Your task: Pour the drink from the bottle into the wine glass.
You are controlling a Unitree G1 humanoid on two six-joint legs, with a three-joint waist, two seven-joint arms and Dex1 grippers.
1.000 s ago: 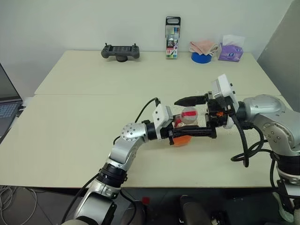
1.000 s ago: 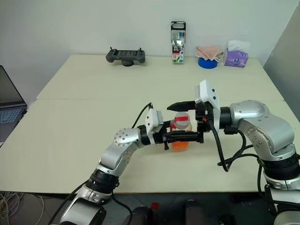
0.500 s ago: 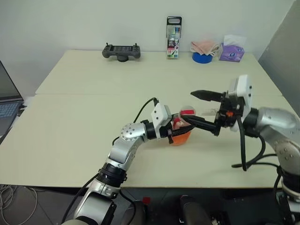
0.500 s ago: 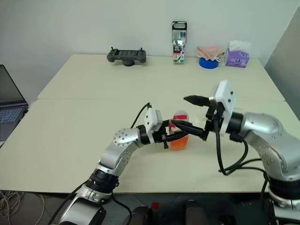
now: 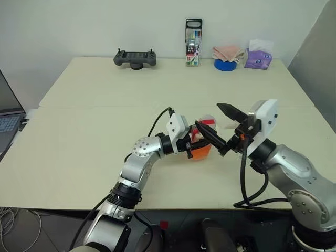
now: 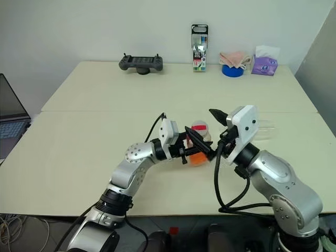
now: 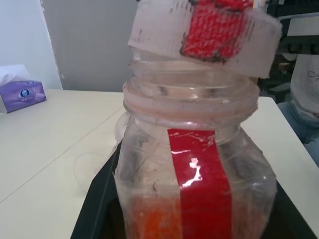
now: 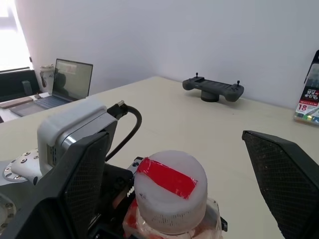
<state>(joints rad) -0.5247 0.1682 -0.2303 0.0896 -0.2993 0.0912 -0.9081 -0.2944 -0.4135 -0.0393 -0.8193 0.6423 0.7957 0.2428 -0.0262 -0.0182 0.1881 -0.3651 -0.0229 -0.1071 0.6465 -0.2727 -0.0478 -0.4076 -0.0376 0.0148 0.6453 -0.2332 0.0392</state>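
Bottle (image 5: pixel 202 143) clamped in left tool (image 5: pixel 195 147); right tool (image 5: pixel 218 126) wide open around cap.

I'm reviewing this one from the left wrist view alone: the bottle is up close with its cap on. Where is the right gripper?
Observer: The right gripper is open, with one finger on each side of the bottle's cap, not clamped on it.
Operator: What is holding the bottle?
Observer: The left gripper is shut on its lower body, reaching in from the robot's left.
Operator: Anything further back?
Observer: A game controller and a marker pack stand at the table's far edge.
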